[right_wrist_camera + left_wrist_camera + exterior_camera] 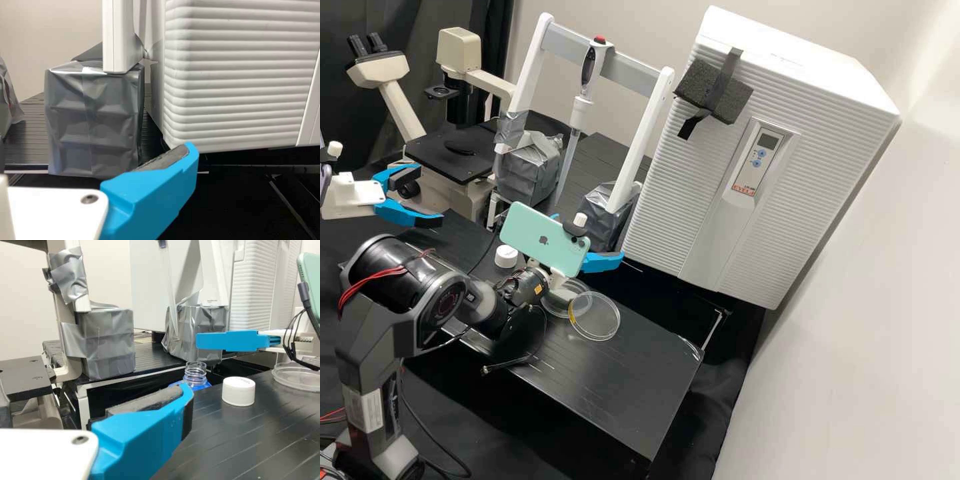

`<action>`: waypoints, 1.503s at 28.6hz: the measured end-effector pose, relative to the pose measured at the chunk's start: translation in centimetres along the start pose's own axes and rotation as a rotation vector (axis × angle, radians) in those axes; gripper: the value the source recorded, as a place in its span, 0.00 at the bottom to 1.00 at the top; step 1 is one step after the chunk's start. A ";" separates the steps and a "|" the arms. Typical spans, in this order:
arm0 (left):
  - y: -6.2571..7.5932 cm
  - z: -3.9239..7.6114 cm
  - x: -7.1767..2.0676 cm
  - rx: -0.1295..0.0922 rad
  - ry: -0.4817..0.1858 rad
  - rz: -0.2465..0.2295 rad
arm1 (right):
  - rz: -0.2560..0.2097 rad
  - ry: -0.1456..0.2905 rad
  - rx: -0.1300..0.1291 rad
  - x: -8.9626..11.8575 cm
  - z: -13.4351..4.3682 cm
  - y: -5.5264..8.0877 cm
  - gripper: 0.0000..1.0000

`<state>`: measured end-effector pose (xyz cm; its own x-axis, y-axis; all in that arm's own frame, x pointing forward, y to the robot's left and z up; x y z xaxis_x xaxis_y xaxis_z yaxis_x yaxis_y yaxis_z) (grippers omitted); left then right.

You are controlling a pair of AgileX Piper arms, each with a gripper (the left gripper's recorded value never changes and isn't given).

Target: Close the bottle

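Bottle is open, no cap on it. It stands upright just behind the counter's far edge, clear neck, blue lower down, right in front of a taped block. The cap is white and sits flat on the counter just beside the bottle, not touching it. In the high view the cap is left of the phone that's clipped onto the near arm.

Left gripper hangs out at the counter's left edge by the microscope, well apart from bottle and cap. Its two blue fingers are spread wide with nothing between them.

Right gripper is over by the taped block and the big white machine, up above the counter. From the left wrist view one of its fingers sticks out level, higher than the bottle's mouth and a bit behind it. Looks spread open too, and it's got hold of nothing.

A clear dish lies on the counter near the phone, and a pipette hangs from the white frame farther back.
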<state>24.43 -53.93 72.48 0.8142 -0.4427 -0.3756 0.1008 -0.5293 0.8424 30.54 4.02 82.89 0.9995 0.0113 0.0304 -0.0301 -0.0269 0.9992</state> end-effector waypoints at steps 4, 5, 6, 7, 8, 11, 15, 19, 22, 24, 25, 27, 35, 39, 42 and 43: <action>-0.1 -0.1 -0.10 -0.004 0.009 -0.001 | 0.000 0.000 0.000 0.0 0.0 0.0 1.00; -0.1 -0.2 -0.14 -0.004 0.011 -0.001 | 0.000 0.000 0.000 0.0 0.0 0.0 1.00; -0.1 -0.2 -0.20 -0.005 0.013 -0.003 | 0.000 0.000 0.000 0.0 0.0 0.0 1.00; -0.1 -0.3 -0.25 -0.005 0.016 -0.004 | 0.000 0.000 0.000 0.0 0.0 0.0 1.00; -0.2 -0.3 -0.29 -0.005 0.017 -0.006 | 0.000 0.000 0.000 0.0 0.0 0.0 1.00; -0.2 -0.3 -0.29 -0.005 0.017 -0.006 | 0.002 0.002 0.000 0.0 0.0 0.0 1.00; -0.2 -0.3 -0.29 -0.005 0.017 -0.006 | 0.003 0.003 0.000 -1.2 -0.1 0.1 1.00; -0.2 -0.3 -0.28 -0.005 0.017 -0.006 | 0.050 0.051 0.000 -3.8 -0.9 0.9 1.00; -0.2 -0.3 -0.27 -0.006 0.017 -0.008 | 0.081 0.104 0.010 -5.3 -1.6 1.2 1.00; -0.4 -0.4 -0.24 -0.007 0.019 -0.013 | 0.084 0.152 0.011 -6.6 -2.3 1.0 1.00; -0.4 -0.4 -0.23 -0.007 0.019 -0.014 | 0.073 0.168 0.010 -7.1 -2.5 0.7 1.00; -0.4 -0.4 -0.23 -0.007 0.019 -0.014 | 0.051 0.197 0.009 -7.8 -2.9 0.2 1.00; -0.4 -0.5 -0.14 -0.007 0.023 -0.013 | -0.107 0.234 0.012 -10.6 -3.0 -3.2 1.00; -0.2 -0.7 0.01 -0.005 0.028 -0.003 | -0.158 0.235 0.015 -11.6 -2.8 -4.2 1.00; -0.1 -0.7 0.06 -0.004 0.029 0.001 | -0.173 0.228 0.004 -12.0 -2.7 -4.6 1.00; -0.1 -0.8 0.06 -0.004 0.034 0.000 | -0.172 0.223 0.005 -12.1 -2.6 -4.6 1.00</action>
<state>24.95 -53.30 72.70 0.8329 -0.4180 -0.3628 0.1034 -0.5264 0.8439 18.56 6.59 78.02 0.9624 0.2362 -0.1345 0.1409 -0.0106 0.9900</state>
